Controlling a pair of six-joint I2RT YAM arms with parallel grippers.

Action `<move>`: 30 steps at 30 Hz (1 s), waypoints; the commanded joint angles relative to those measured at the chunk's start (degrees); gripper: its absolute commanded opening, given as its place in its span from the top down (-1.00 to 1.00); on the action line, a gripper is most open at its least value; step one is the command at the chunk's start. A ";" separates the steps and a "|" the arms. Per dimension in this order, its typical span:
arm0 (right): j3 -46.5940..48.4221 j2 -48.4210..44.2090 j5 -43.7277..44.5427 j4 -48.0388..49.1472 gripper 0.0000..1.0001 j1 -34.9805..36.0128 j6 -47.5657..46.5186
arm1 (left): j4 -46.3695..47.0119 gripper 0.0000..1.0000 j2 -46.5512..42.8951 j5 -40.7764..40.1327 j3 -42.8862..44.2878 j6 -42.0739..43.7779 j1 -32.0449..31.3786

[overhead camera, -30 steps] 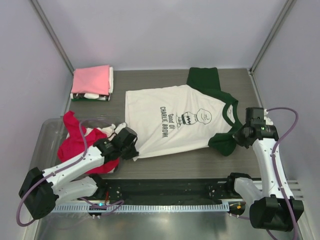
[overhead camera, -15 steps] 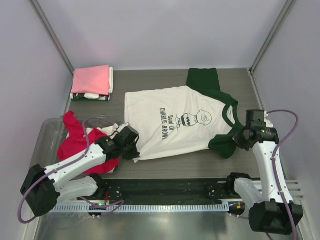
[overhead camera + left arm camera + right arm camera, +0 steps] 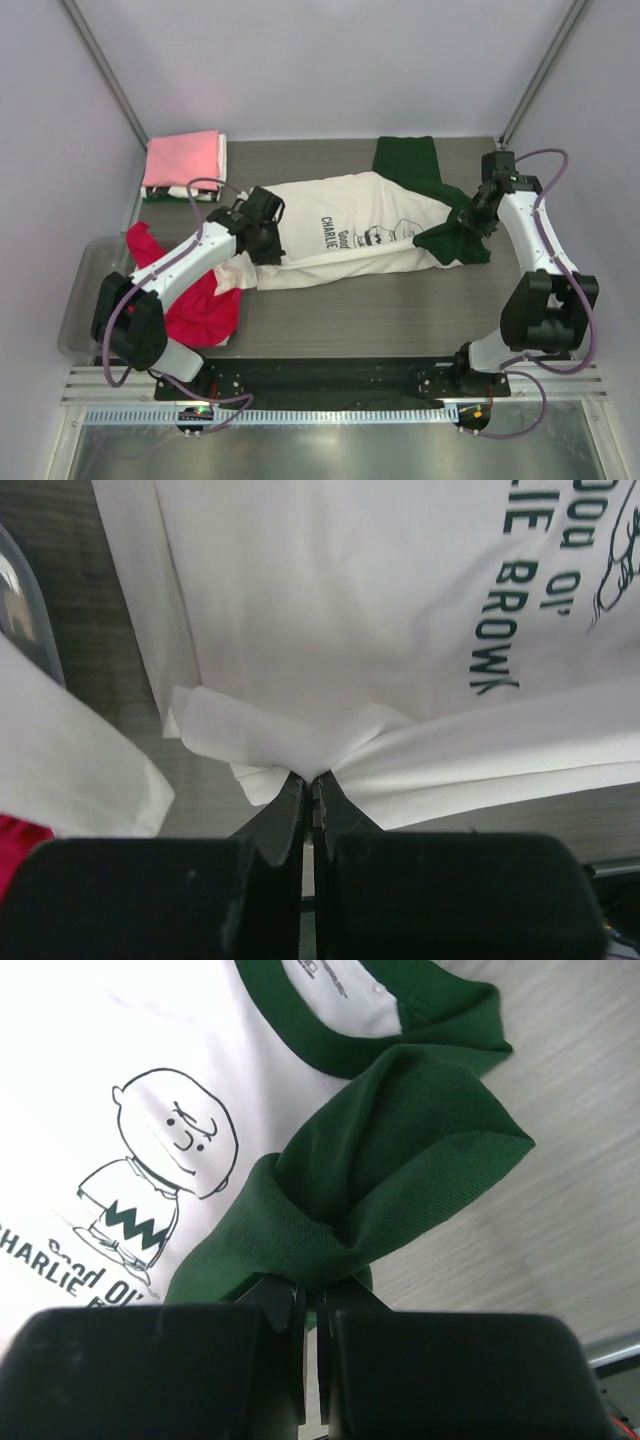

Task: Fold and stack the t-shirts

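Observation:
The cream-white Charlie Brown t-shirt [image 3: 350,235] lies mid-table, its near half doubled over toward the back. My left gripper [image 3: 266,238] is shut on a bunched corner of its cream hem [image 3: 290,745]. My right gripper [image 3: 468,220] is shut on the shirt's dark green sleeve [image 3: 400,1160], beside the green collar and the print [image 3: 170,1150]. The other green sleeve [image 3: 405,158] lies flat at the back. A folded pale pink t-shirt [image 3: 183,158] tops a small stack at back left. A red-magenta t-shirt [image 3: 195,305] lies crumpled at the left.
A clear plastic bin [image 3: 85,310] sits at the near left under the red shirt; its rim shows in the left wrist view [image 3: 25,610]. White cloth [image 3: 70,770] lies beside it. Grey walls close in the table at left, back and right.
Both grippers closed on the shirt's near edge and carried it up and toward the back. The near half folded over, and the shirt now looks narrower.

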 commanded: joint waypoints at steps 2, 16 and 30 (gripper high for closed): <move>6.96 7.66 0.00 1.48 0.97 0.44 -3.45 | -2.62 0.99 6.39 3.68 7.11 8.46 5.67; 17.42 20.44 1.33 1.97 -0.79 -3.94 -4.60 | -4.65 0.28 15.12 7.29 22.71 8.75 13.50; -20.54 7.85 -21.79 25.99 -0.43 -19.78 1.91 | 14.60 -0.20 -5.29 4.56 -10.09 -7.86 0.68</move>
